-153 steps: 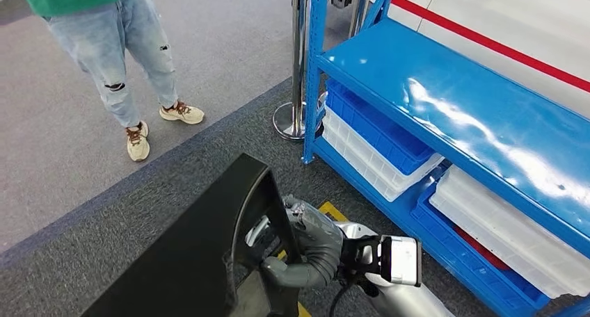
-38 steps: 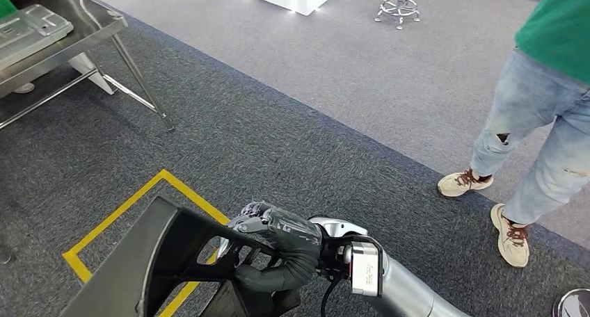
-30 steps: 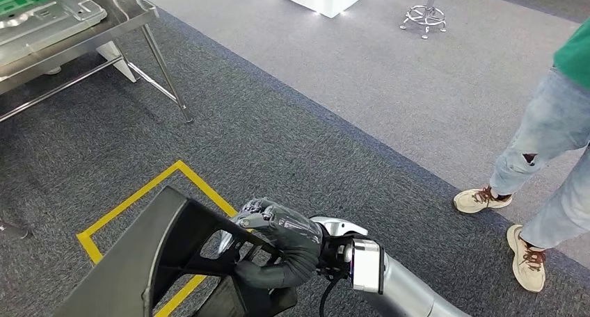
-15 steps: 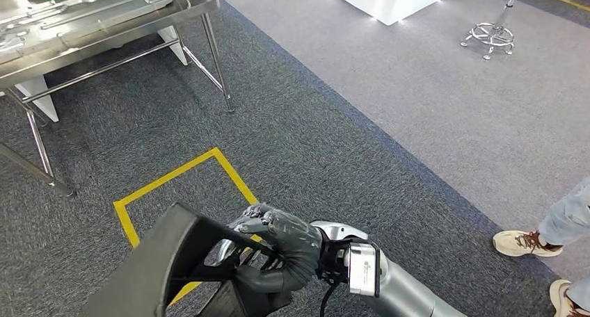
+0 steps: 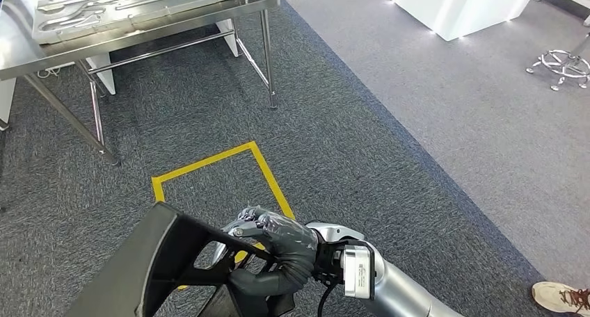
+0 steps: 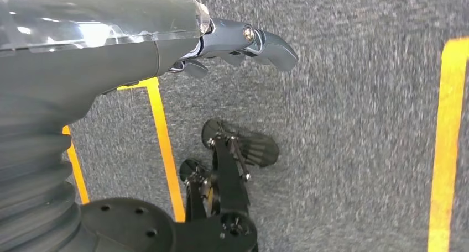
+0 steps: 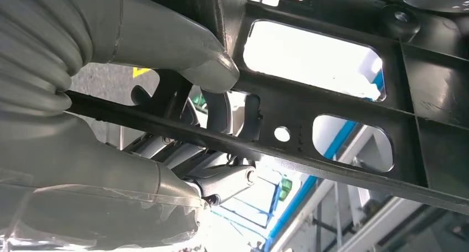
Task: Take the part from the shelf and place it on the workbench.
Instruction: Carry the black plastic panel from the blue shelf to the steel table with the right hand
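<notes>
The part [image 5: 142, 268] is a large black plastic panel with ribbed cut-outs, carried low in front of me. My right hand [image 5: 275, 251] grips it through an opening at its right edge, fingers wrapped around a rib. In the right wrist view the thumb [image 7: 166, 42] presses on the part's black frame [image 7: 332, 114]. The steel workbench [image 5: 139, 37] stands at the far left, with pressed metal sheets [image 5: 132, 4] lying on it. In the left wrist view my left hand [image 6: 232, 39] hangs over the carpet, holding nothing.
A yellow floor marking [image 5: 268, 171] lies on the dark carpet between me and the workbench legs [image 5: 268, 60]. A white plinth [image 5: 459, 4] and a chrome stool base [image 5: 563, 63] stand at the far right. A person's shoe [image 5: 560, 297] shows at the bottom right.
The camera has turned away from the blue shelf: the workbench has slid in towards the middle, and the person has almost passed out at the right. My right hand's hold on the part is unchanged.
</notes>
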Tool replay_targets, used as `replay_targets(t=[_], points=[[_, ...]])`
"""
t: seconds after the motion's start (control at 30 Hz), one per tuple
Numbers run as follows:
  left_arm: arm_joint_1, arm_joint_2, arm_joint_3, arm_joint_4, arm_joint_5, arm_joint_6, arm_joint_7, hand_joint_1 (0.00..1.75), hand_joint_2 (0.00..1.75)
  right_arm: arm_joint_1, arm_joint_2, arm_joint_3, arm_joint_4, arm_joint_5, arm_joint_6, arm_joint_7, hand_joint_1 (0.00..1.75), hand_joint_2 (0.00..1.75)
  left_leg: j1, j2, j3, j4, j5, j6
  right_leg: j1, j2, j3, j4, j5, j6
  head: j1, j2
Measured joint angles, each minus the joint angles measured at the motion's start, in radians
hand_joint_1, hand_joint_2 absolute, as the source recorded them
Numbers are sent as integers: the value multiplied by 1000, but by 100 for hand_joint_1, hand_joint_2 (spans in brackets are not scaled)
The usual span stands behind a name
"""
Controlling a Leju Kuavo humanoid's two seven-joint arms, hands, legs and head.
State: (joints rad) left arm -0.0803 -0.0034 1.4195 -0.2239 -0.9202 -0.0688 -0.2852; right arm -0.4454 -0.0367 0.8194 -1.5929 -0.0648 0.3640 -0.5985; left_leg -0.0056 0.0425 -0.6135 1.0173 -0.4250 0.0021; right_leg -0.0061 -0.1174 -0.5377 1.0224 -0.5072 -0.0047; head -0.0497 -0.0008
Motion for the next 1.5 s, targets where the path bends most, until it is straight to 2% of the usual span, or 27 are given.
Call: replay_targets(t=[0.03,0.1,0.17,0.2,0.27,0.33,0.4,0.47,0.5,0.53,0.57,0.67,0.73,0.77,0.8,0.9,0.97,1.1,1.13,1.2,1.23,1.27,1.3,1.37,1.4,1.43,1.5], points=[[3,1,0,0,1,0,-2,0,175,0,2,0,0,1,0,0,154,175,3,-11,4,-6,1,5,-1,4,5,0,-3,6,0,0],[3,1,1,0,2,-2,-7,0,175,0,5,0,-4,2,0,-1,154,175,10,-31,16,-19,6,15,-4,50,-9,42,-30,16,1,0],[-2,1,1,0,4,-6,-11,0,175,6,5,0,-6,2,0,-1,154,175,13,-54,20,-23,6,22,-8,102,-74,160,-82,20,2,0],[-4,1,1,0,4,-7,-13,0,175,10,4,0,-6,2,0,0,154,175,13,-67,20,-22,5,24,-8,110,-113,223,-102,22,3,0],[-5,1,1,0,5,-9,-16,0,175,17,4,0,-5,3,1,0,154,175,13,-97,21,-19,2,24,-8,114,-155,268,-89,23,2,0],[-4,1,1,0,6,-9,-17,0,175,18,4,0,-6,3,1,0,154,175,13,-126,23,-13,-2,19,-10,130,-124,171,-10,21,3,0],[-5,0,1,0,6,-9,-18,0,175,17,4,-1,-8,3,1,0,154,175,13,-151,20,-2,-9,11,-13,177,-80,56,42,16,2,0],[-6,-1,1,0,7,-9,-20,0,175,17,4,-1,-9,3,2,0,154,175,15,-172,12,3,-12,-1,-12,199,-66,19,46,11,2,0],[-4,-1,1,0,7,-9,-20,0,175,16,5,-1,-9,3,2,0,154,175,18,-182,8,1,-12,-8,-11,188,-65,16,47,6,2,0],[-2,0,2,0,7,-9,-21,0,175,14,6,-1,-11,3,3,0,154,175,19,-181,7,1,-13,-14,-11,177,-61,12,49,0,2,0],[0,-1,2,0,7,-9,-21,0,175,13,7,-1,-13,3,3,0,154,175,19,-160,3,10,-20,-20,-12,167,-55,6,49,-7,0,0],[-6,-2,2,0,9,-14,-27,0,175,11,9,-1,-17,8,4,0,154,175,19,-68,-59,144,-91,-35,-13,133,-40,-4,46,-21,-7,0],[-8,-2,2,0,9,-23,-37,0,175,12,9,-1,-17,17,3,1,154,175,24,-52,-118,255,-130,-43,-12,114,-38,-2,40,-23,-7,0],[-7,-2,2,0,9,-28,-43,0,175,12,9,-1,-17,20,2,0,154,175,26,-50,-127,269,-124,-46,-12,107,-36,-2,38,-22,-7,0],[-5,-1,2,0,9,-32,-48,0,175,12,9,-1,-17,21,1,0,154,175,29,-48,-114,241,-99,-48,-12,103,-33,-1,35,-20,-7,0],[-4,0,2,0,9,-37,-58,0,175,11,9,-2,-22,21,0,-2,154,175,28,-38,-14,47,-13,-40,-12,95,-22,1,24,-9,-7,0],[-4,1,2,0,9,-39,-61,0,175,10,9,-3,-26,20,0,-2,154,175,21,-36,11,0,-9,-25,-9,93,-18,-1,20,2,-6,0],[-2,1,2,0,9,-44,-66,0,175,9,8,-5,-35,18,0,-3,154,175,22,-42,20,-10,-13,4,-9,98,-23,22,1,25,-5,0],[-3,1,2,0,9,-47,-69,0,175,9,8,-6,-38,17,0,-3,154,175,24,-43,25,-14,-14,11,-10,102,-44,65,-20,27,-5,0],[-4,1,2,0,9,-51,-76,0,175,12,5,-8,-41,15,0,-4,154,175,20,-45,31,-14,-22,21,-9,108,-121,200,-71,28,-4,0],[-4,1,2,0,9,-53,-80,0,175,14,4,-8,-41,14,0,-4,154,175,18,-47,35,-14,-26,24,-9,109,-158,256,-82,27,-4,0],[-3,1,2,0,9,-55,-83,0,175,16,2,-8,-41,14,1,-4,154,175,15,-49,41,-13,-32,25,-8,109,-181,280,-74,26,-4,0],[-3,1,2,0,8,-57,-85,0,175,18,2,-8,-41,13,1,-4,154,175,14,-52,49,-13,-38,25,-8,110,-183,264,-45,24,-4,0],[-2,1,2,0,8,-62,-90,0,175,18,0,-8,-43,12,0,-4,154,175,12,-58,67,-12,-53,22,-6,113,-141,144,40,14,-4,0],[-2,0,2,0,8,-64,-92,0,175,18,-1,-9,-45,12,0,-4,154,175,9,-60,74,-11,-61,18,-3,115,-113,80,65,8,-5,0],[-3,0,2,0,7,-65,-94,0,175,18,-1,-9,-47,11,0,-4,154,175,8,-62,78,-11,-68,14,-1,117,-93,36,76,4,-5,0],[-4,-1,2,0,7,-66,-95,0,175,18,-2,-10,-52,10,0,-4,154,175,8,-64,83,-15,-79,2,5,120,-77,8,62,-2,-5,0]])
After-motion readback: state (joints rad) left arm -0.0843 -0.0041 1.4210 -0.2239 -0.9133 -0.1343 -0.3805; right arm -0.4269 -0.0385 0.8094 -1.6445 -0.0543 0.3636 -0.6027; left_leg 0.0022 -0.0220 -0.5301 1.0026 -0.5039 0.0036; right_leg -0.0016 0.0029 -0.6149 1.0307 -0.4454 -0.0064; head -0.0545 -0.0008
